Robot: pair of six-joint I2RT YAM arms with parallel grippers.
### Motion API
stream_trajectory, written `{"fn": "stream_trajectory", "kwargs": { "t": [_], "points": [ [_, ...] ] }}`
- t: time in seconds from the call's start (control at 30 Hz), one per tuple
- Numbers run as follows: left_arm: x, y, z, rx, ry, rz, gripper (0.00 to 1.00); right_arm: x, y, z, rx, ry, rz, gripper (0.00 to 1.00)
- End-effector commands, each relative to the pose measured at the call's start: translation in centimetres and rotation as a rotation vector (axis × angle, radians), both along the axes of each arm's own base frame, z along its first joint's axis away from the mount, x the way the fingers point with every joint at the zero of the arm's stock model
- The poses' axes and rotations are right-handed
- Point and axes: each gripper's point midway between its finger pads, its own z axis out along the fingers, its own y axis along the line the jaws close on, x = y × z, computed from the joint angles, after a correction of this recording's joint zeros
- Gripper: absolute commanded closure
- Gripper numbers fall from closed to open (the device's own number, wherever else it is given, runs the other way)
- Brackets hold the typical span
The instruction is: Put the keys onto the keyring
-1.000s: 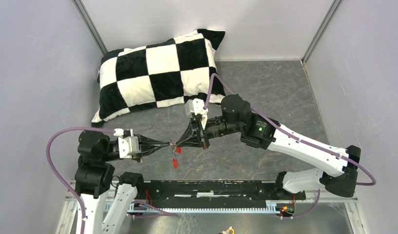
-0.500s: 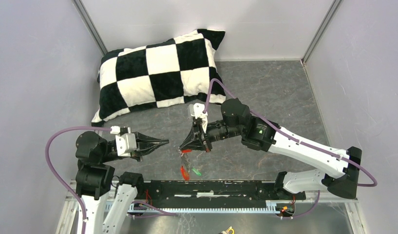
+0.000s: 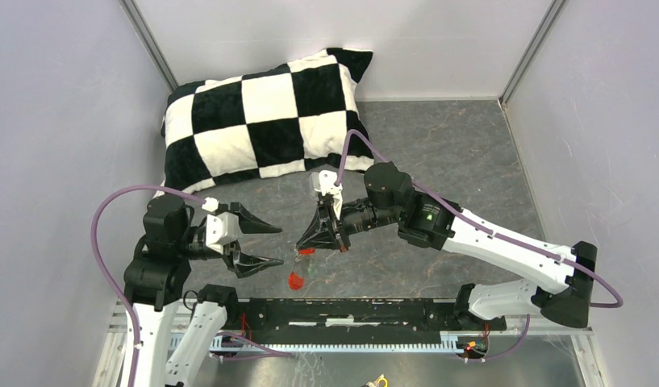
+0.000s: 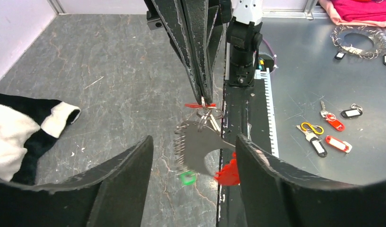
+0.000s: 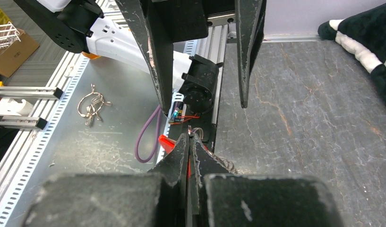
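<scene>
At the table's near middle, the right gripper (image 3: 298, 247) is clenched on the silvery keyring (image 4: 207, 112), so its load dangles free below: a green key (image 4: 187, 178) and a red piece (image 4: 227, 172), blurred, possibly the fob. Just left, the left gripper (image 3: 280, 246) gapes, holding nothing. Bare table (image 3: 455, 153) opens far and right; the black rail (image 3: 374, 310) lies close along the near edge, with the checked pillow (image 3: 261, 121) well apart, far left.

Plush cloth pillow (image 3: 261, 121), matt stone-look table (image 3: 463, 153), shiny thin metal keyring (image 4: 207, 113), green plastic-headed key (image 4: 187, 178)
</scene>
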Motion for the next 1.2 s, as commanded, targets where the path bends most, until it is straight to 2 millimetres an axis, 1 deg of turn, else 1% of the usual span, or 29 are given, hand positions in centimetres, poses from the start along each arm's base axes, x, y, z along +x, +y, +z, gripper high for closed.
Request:
{"fn": "stream_trajectory", "kwargs": {
  "t": [0.0, 0.1, 0.2, 0.27, 0.4, 0.63, 0.73, 0.9, 1.0, 1.17],
  "points": [
    [-0.3, -0.2, -0.5, -0.005, -0.037, -0.065, 0.28, -0.7, 0.7, 4.3, 0.127, -0.033, 0.053, 1.00],
    [-0.4, -0.5, 0.0, -0.023, -0.039, -0.102, 0.29, -0.8, 1.0, 4.3, 0.125, -0.025, 0.066, 1.00],
    [-0.7, -0.6, 0.3, -0.036, -0.047, -0.128, 0.39, -0.8, 1.2, 4.6, 0.133, -0.023, 0.068, 1.00],
    [-0.9, -0.6, 0.3, -0.045, -0.038, -0.143, 0.44, -0.8, 1.3, 4.8, 0.142, -0.023, 0.069, 1.00],
    [-0.9, -0.7, 0.4, -0.047, -0.039, -0.149, 0.50, -0.8, 1.6, 5.4, 0.157, -0.027, 0.080, 1.00],
    [-1.0, -0.7, 0.7, -0.048, -0.039, -0.152, 0.54, -0.8, 1.9, 5.8, 0.167, -0.028, 0.093, 1.00],
    [-1.0, -0.7, 0.9, -0.049, -0.053, -0.155, 0.61, -0.9, 1.9, 5.9, 0.167, -0.025, 0.095, 1.00],
    [-1.3, -0.7, 1.3, -0.057, -0.054, -0.168, 0.66, -0.8, 2.0, 5.8, 0.164, -0.020, 0.097, 1.00],
    [-1.5, -0.7, 1.4, -0.060, -0.059, -0.172, 0.74, -0.9, 2.1, 5.7, 0.161, -0.016, 0.101, 1.00],
    [-1.6, -0.7, 1.5, -0.061, -0.068, -0.176, 0.92, -1.0, 2.1, 5.7, 0.162, -0.015, 0.105, 1.00]
  ]
}}
